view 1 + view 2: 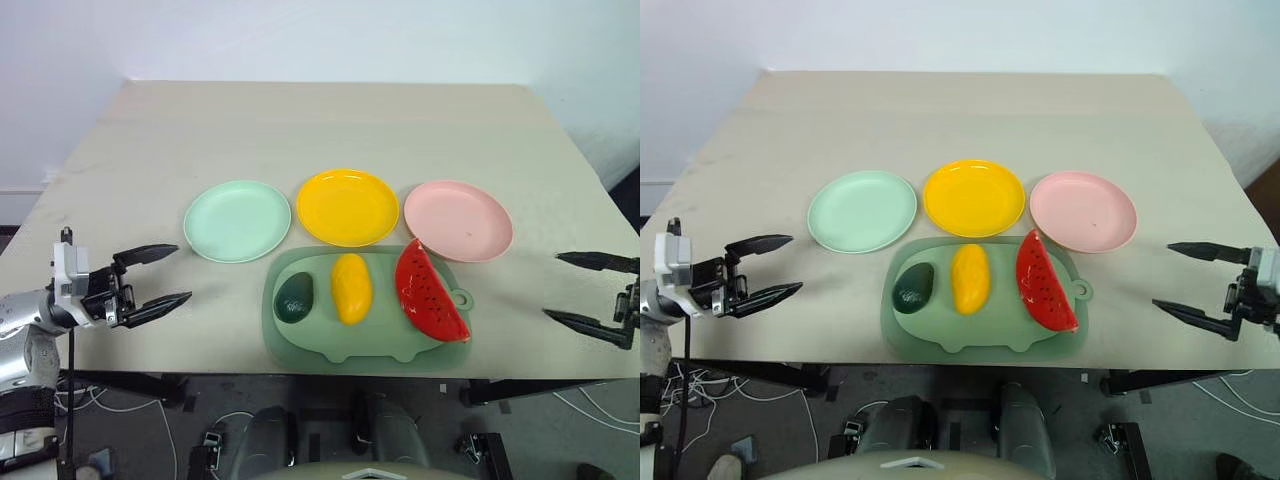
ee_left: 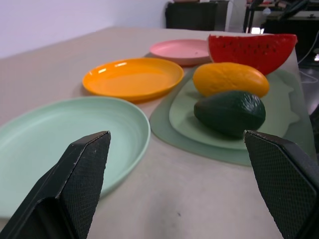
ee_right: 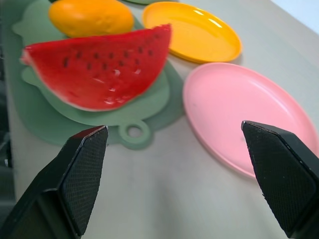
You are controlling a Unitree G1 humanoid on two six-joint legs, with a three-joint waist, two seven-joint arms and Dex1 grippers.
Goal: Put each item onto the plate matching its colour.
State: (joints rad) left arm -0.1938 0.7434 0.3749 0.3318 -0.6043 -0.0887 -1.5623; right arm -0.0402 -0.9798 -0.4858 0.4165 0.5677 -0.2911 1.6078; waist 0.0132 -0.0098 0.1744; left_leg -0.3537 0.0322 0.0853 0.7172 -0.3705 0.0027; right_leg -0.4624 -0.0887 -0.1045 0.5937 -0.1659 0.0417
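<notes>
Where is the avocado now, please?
In the head views, the avocado lies at the left end of the pig-shaped board, beside the mango, below the green plate.

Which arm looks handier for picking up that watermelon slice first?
Probably the right. The watermelon wedge lies at the right end of the pig-shaped board, next to the pink plate, on the side where the right gripper hovers with open fingers. The left gripper would have to cross the whole board.

avocado (image 1: 295, 297) | mango (image 1: 351, 287) | watermelon (image 1: 430, 292); left to right on board (image 1: 330, 345); plates (image 1: 237, 220) behind
</notes>
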